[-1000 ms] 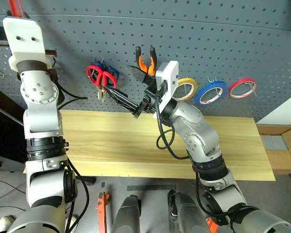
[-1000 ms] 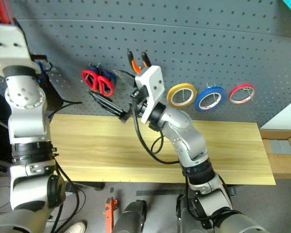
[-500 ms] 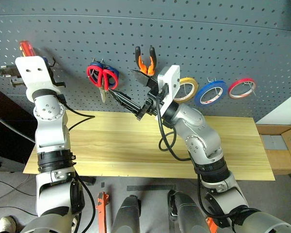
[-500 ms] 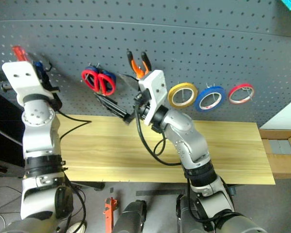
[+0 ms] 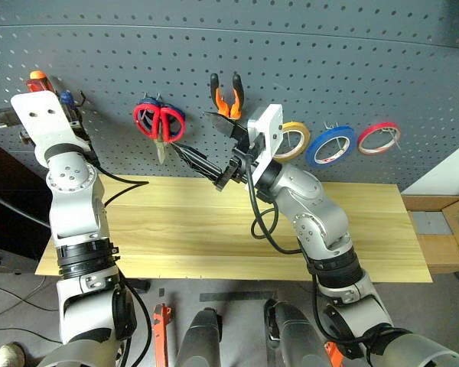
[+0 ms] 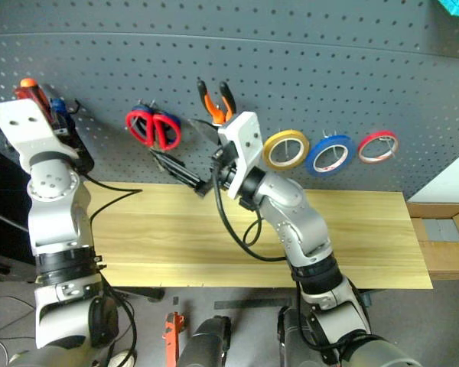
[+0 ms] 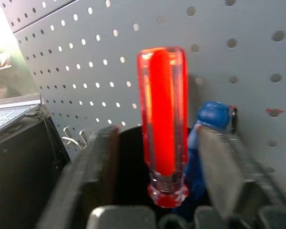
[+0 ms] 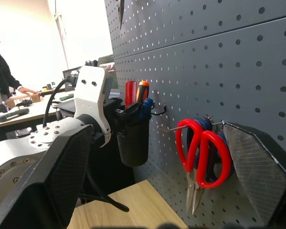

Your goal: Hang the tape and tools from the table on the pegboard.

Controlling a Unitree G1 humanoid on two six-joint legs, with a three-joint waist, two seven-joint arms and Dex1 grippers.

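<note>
Screwdriver (image 7: pixel 163 119) stood in the pegboard (image 5: pixel 306 53) cup (image 8: pixel 133 138) between the left gripper's (image 7: pixel 159 181) parted fingers; right gripper (image 8: pixel 157 191) gaped empty. Withdrawal seemed next.

A dark grey perforated wall panel (image 5: pixel 329 53) covers the far side of the room, its small holes set in an even grid. To the right of it a strip of pale wall (image 5: pixel 451 180) shows, and below that an open cardboard box (image 5: pixel 447 237) sits at the right end of the desk. The floor (image 5: pixel 237 284) nearby is grey, with dark cables (image 5: pixel 8 298) trailing across it on the left. Off to the far left the room is brightly lit; a laptop (image 7: pixel 7 114) lies open on a dark surface, and a person in dark clothing (image 8: pixel 1 76) stands at a cluttered workbench (image 8: pixel 19 112).
</note>
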